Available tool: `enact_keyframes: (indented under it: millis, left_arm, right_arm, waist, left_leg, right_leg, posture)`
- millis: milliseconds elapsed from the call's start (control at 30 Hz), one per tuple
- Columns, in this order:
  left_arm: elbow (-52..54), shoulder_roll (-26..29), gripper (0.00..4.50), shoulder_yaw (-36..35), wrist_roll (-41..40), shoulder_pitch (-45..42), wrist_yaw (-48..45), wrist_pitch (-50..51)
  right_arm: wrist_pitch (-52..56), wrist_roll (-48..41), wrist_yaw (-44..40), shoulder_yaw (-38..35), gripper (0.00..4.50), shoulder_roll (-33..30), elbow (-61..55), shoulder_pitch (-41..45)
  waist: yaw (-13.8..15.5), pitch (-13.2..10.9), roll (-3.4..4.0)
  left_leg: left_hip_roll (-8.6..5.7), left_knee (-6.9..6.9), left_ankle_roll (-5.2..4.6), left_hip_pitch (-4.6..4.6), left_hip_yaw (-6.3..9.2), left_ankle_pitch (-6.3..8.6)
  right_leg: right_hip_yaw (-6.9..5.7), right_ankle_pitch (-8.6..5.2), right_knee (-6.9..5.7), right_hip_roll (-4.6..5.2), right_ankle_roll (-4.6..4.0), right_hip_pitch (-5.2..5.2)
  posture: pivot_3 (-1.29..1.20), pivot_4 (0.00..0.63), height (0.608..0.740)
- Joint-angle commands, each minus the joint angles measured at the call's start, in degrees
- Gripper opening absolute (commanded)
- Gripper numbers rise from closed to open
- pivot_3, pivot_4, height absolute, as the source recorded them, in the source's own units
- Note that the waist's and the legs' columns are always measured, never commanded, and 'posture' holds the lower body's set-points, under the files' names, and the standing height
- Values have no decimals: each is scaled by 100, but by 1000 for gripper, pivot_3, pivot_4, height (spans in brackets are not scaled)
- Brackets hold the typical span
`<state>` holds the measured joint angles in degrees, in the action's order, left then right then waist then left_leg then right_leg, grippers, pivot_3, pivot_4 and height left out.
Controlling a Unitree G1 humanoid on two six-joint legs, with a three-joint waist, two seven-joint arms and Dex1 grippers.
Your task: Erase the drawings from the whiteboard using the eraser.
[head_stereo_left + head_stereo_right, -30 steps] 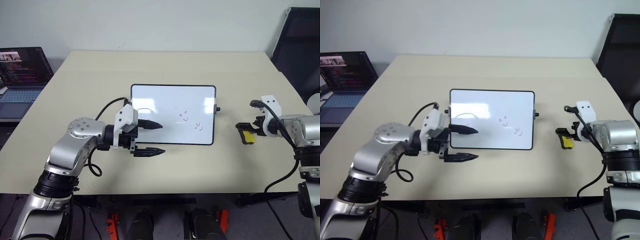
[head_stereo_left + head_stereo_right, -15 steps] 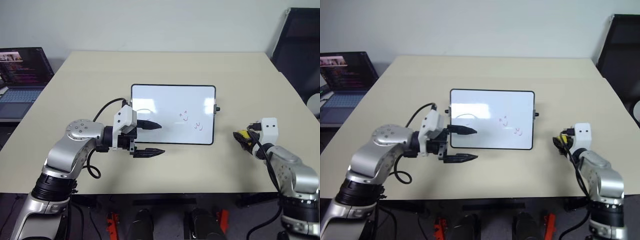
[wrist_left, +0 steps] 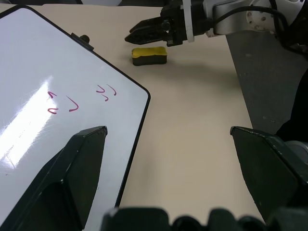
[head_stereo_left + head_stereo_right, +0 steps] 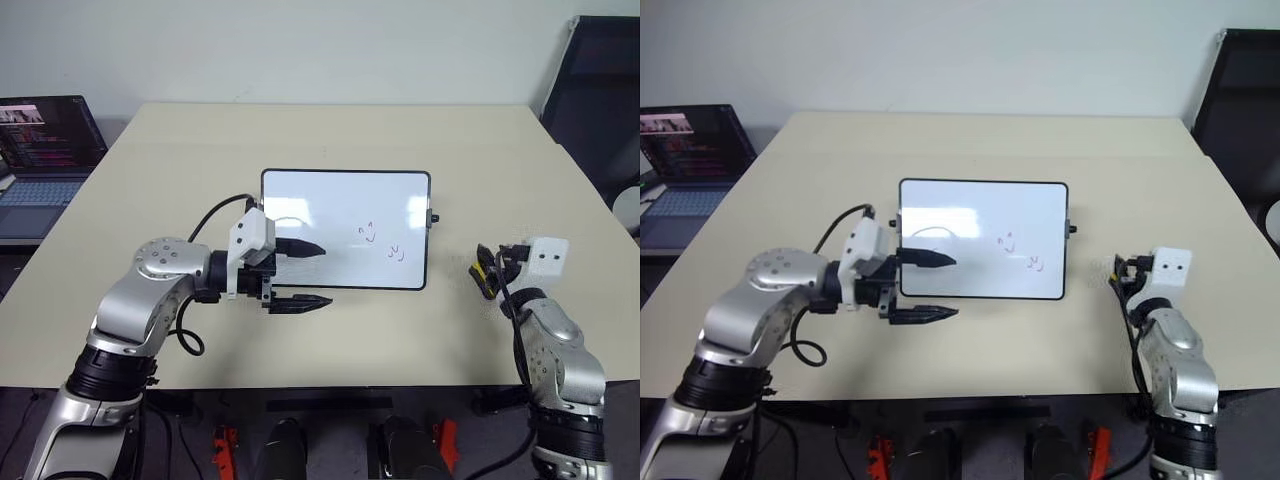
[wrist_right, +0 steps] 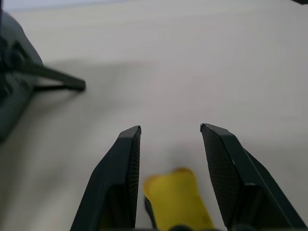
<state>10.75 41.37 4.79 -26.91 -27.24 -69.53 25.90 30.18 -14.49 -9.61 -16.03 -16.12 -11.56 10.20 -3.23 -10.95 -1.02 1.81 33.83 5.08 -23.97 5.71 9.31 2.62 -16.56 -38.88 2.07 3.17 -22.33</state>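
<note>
The whiteboard [image 4: 330,215] lies flat in the middle of the table, with small reddish drawings [image 4: 371,233] on its right half. My left gripper [image 4: 325,276] hovers open over the board's near left corner, pointing right. The yellow eraser [image 3: 149,55] lies on the table, right of the board, its dark underside down. My right gripper [image 5: 171,129] is level just above the eraser, pointing forward. Its fingers stand a little apart, and the eraser [image 5: 175,197] shows below the gap near their base. In the left wrist view a thin gap separates the fingers from the eraser.
The beige table [image 4: 300,130] is bare around the board. An open laptop [image 4: 45,140] sits on a lower surface off the table's left edge. A dark chair [image 4: 600,90] stands past the far right corner.
My right forearm has dropped toward the table's near edge, and its gripper has turned from pointing left to forward. The eraser has shifted a little left; the board and left arm have stayed put.
</note>
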Motion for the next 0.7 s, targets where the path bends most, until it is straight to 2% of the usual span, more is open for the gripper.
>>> enact_keyframes:
  millis: [33,333,533,633,700]
  left_arm:
    - [42,40,4500,-79,-35,-71,-57,-83]
    - [11,42,4500,-72,-6,-92,-124,-116]
    - [31,61,4500,-94,-2,-69,-143,-109]
    - [41,73,4500,-101,-2,-52,-141,-102]
    - [43,76,4500,-100,1,-46,-137,-99]
  right_arm:
    - [366,-122,-261,-34,2311,-422,-249,132]
    - [1171,-572,-1109,-19,2311,-1196,-11,411]
    - [1173,-558,-1281,1,2311,-1324,86,381]
    - [1184,-586,-1294,-20,2952,-1289,89,391]
    - [1200,-582,-1343,27,3609,-1296,68,387]
  waist:
    - [-3,0,0]
    - [4,0,-1]
    - [5,0,-1]
    - [4,-1,-1]
    - [4,-1,-1]
  left_leg:
    - [0,0,0,1,0,0]
    - [0,2,0,-2,0,0]
    - [0,2,0,-1,0,0]
    - [0,2,0,-1,0,0]
    - [0,2,0,-1,0,0]
  right_leg:
    - [0,0,0,0,-1,0]
    - [-1,0,3,0,1,1]
    - [-1,0,3,0,1,1]
    - [0,-1,2,0,1,1]
    - [-1,-1,3,0,1,1]
  posture:
    - [0,150,740]
    - [0,150,740]
    - [0,150,740]
    - [0,150,740]
    - [0,150,740]
